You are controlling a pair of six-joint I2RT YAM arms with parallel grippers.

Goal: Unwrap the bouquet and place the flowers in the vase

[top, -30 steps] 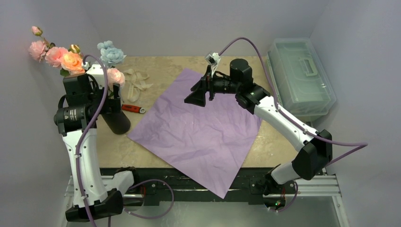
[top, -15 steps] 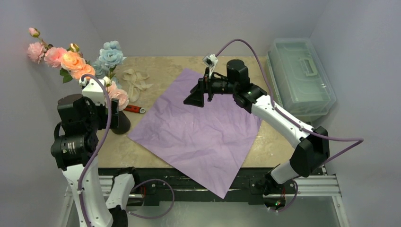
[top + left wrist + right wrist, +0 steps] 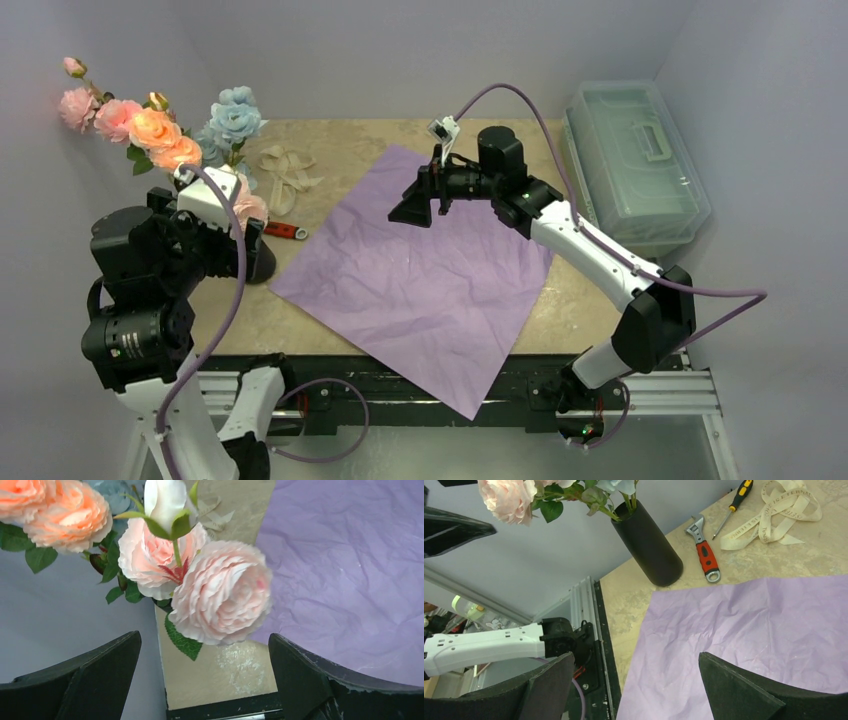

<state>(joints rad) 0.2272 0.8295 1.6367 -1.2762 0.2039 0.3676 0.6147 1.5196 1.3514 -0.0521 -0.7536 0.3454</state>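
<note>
The bouquet is undone. Its lilac paper [image 3: 420, 270] lies flat on the table and its cream ribbon [image 3: 285, 170] lies loose behind. The pink, peach and pale-blue flowers [image 3: 150, 125] stand with their stems in the dark vase [image 3: 649, 545] at the table's left edge. In the top view my left arm hides most of the vase [image 3: 264, 262]. My left gripper [image 3: 205, 640] is open, just short of a pink rose [image 3: 222, 592] and holding nothing. My right gripper [image 3: 410, 210] hangs open over the paper's far part, empty.
A red-handled wrench [image 3: 704, 552] and a screwdriver [image 3: 736, 500] lie between the vase and the ribbon [image 3: 774, 515]. A clear lidded box [image 3: 635, 160] stands at the back right. The paper's near corner overhangs the table's front rail [image 3: 460, 395].
My left arm has risen a little beside the vase, leaving the flowers standing in it. The right arm has barely shifted.
</note>
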